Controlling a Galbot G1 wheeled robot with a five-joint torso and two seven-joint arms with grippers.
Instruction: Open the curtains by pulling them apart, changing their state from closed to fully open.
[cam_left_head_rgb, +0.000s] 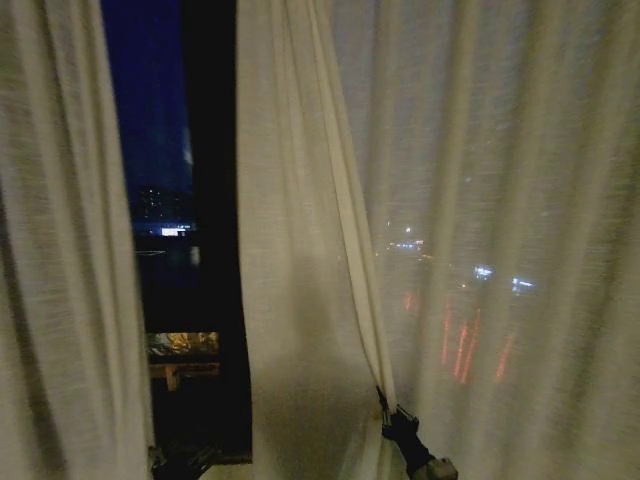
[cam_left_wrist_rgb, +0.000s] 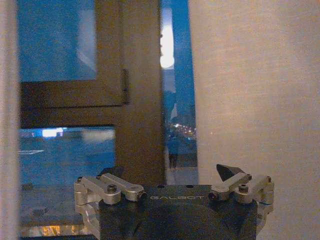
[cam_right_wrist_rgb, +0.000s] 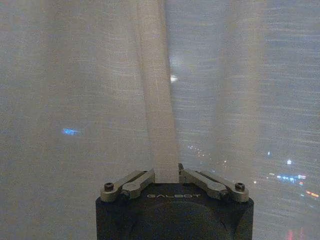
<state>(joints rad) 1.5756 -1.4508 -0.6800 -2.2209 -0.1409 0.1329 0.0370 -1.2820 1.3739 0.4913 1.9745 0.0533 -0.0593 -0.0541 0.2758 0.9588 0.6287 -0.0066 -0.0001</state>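
- Our right gripper (cam_right_wrist_rgb: 166, 175) pinched a tall fold of the right curtain (cam_left_head_rgb: 300, 300), near its left edge.
- Our left gripper (cam_left_wrist_rgb: 175, 175) hung spread wide in the dark gap (cam_left_head_rgb: 190, 300), left curtain (cam_left_head_rgb: 60, 300) further left.

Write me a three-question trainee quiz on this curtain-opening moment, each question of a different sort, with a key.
1. True or false: the right pincer is shut on a fold of the right curtain panel.
2. Multiple choice: the left pincer is (A) clamped on the left curtain panel, (B) open, holding nothing, facing the gap, (C) gripping the window frame.
3. Fill in: between the two panels the head view shows a dark ____ with the night window behind it.

Key
1. True: the fold runs down between its closed fingers.
2. B: its fingers stand spread with bare window frame and glass ahead.
3. Gap: the curtains are partly open, not fully.
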